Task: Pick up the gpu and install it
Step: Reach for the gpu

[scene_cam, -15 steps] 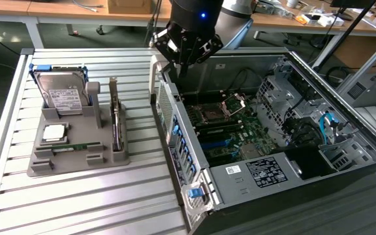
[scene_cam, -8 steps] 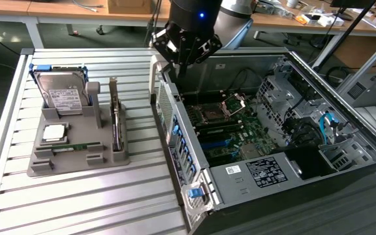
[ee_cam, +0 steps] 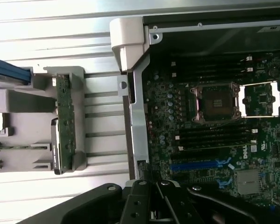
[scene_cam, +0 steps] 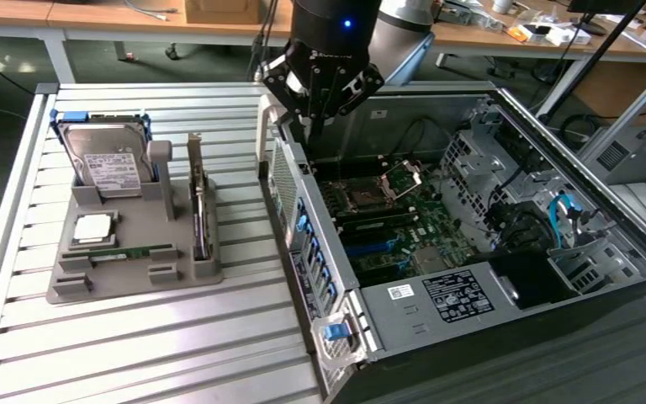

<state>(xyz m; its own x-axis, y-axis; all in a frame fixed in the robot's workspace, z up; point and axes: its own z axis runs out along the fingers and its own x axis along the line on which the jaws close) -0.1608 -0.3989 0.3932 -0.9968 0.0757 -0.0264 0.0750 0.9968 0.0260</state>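
Observation:
The gpu (scene_cam: 199, 206) stands on its long edge in a slot of the grey holder (scene_cam: 132, 282), a dark board with a silver bracket strip. In the wrist view the gpu (ee_cam: 65, 119) appears as a thin green-edged board in that holder. My gripper (scene_cam: 309, 133) hangs over the rear wall of the open computer case (scene_cam: 300, 219), off to the exterior view's right of the gpu and apart from it. In the wrist view the gripper (ee_cam: 149, 179) has its fingers closed together with nothing between them, above the case's edge.
The holder also carries a silver hard drive (scene_cam: 104, 160), a processor chip (scene_cam: 93, 227) and a green memory stick (scene_cam: 127, 251). Inside the case lie the motherboard, its open processor socket (ee_cam: 214, 102) and a blue card slot (ee_cam: 196, 164). Slatted metal table (scene_cam: 132, 353) underneath.

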